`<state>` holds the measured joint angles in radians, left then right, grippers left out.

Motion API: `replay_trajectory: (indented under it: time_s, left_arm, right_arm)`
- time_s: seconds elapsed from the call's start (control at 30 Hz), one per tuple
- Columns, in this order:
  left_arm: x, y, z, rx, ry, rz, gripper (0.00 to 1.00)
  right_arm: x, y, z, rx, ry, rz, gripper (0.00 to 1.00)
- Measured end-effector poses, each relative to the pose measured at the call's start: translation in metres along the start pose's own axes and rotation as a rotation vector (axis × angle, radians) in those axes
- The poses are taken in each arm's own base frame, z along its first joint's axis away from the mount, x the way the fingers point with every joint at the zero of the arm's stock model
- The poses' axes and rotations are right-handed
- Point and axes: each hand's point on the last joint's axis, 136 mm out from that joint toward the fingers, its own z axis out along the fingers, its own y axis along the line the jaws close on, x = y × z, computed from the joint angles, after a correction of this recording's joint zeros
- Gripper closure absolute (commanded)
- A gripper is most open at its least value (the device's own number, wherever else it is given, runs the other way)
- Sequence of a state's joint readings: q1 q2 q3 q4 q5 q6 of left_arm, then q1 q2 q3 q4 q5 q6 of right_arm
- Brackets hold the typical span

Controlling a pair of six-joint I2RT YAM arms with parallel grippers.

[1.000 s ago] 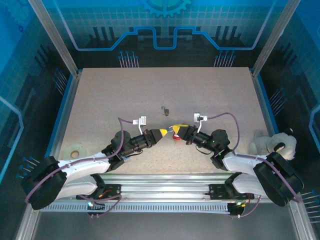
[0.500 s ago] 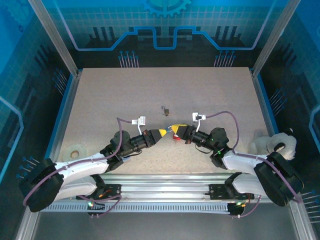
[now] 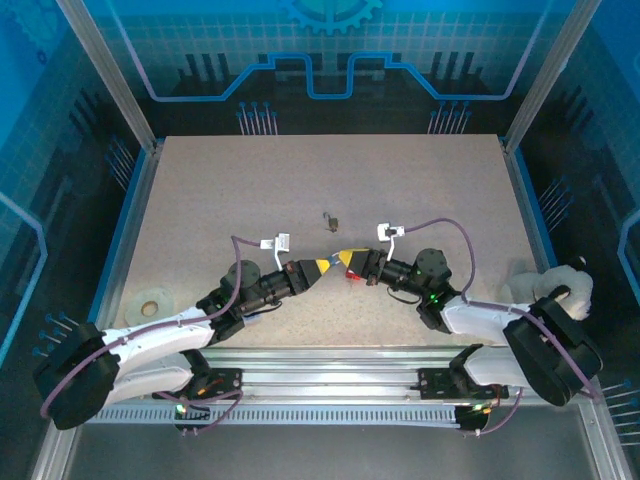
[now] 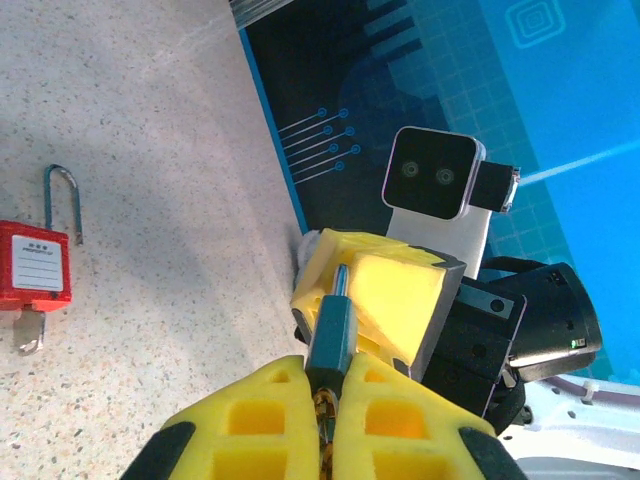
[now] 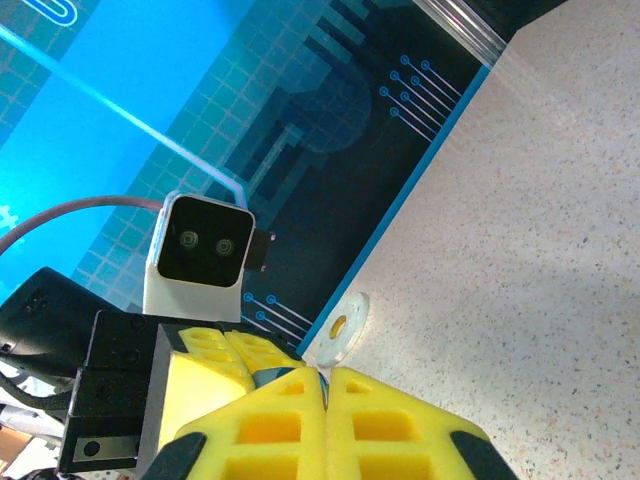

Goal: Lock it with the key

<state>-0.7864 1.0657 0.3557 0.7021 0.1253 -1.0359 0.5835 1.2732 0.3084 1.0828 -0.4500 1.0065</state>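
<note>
While I look down from above, the left gripper (image 3: 322,266) and the right gripper (image 3: 349,259) sit nose to nose at mid-table, tips all but touching, just beside the red padlock (image 3: 353,276). A small brass padlock (image 3: 333,221) lies apart, farther up the table (image 3: 230,190).

Over to the left wrist: there's the key (image 4: 331,325), brass-coloured, clamped between my left fingers (image 4: 265,400) at the near end of a small blue-green padlock, whose metal shackle reaches to the yellow of the right gripper. So the left jaws are clenched on the key. The red padlock lies flat on the table off to the side, apart from the key. Whether its shackle is latched, I can't tell.

Right wrist now: the right jaws are pressed fully together, with nothing visible between them. A sliver of blue-green sits just past their tips. A white ring (image 5: 339,327) lies by the table edge.

My read: the key is in hand and at or in the blue-green lock, so this is the working of the key. I have the key at that padlock's keyhole end, with the right gripper steadying the shackle.
</note>
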Motion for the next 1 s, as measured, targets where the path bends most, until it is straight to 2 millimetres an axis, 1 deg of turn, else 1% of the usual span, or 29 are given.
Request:
replay_trajectory:
  time_s: [0.2, 0.47, 0.7, 1.0]
  left_arm:
    - [0.000, 0.004, 0.000, -0.020, 0.000, 0.013, 1.00]
    - [-0.005, 0.003, -0.001, -0.037, -0.018, 0.022, 1.00]
    - [-0.007, 0.009, -0.001, -0.062, -0.032, 0.037, 1.00]
    - [-0.010, 0.008, -0.002, -0.064, -0.048, 0.039, 1.00]
  right_arm:
    - [0.003, -0.003, 0.003, -0.003, 0.016, 0.020, 1.00]
    - [0.002, -0.001, 0.010, -0.028, 0.031, 0.030, 1.00]
    - [0.004, -0.006, 0.015, -0.026, 0.046, 0.055, 1.00]
    - [0.003, -0.001, 0.018, -0.026, 0.053, 0.036, 1.00]
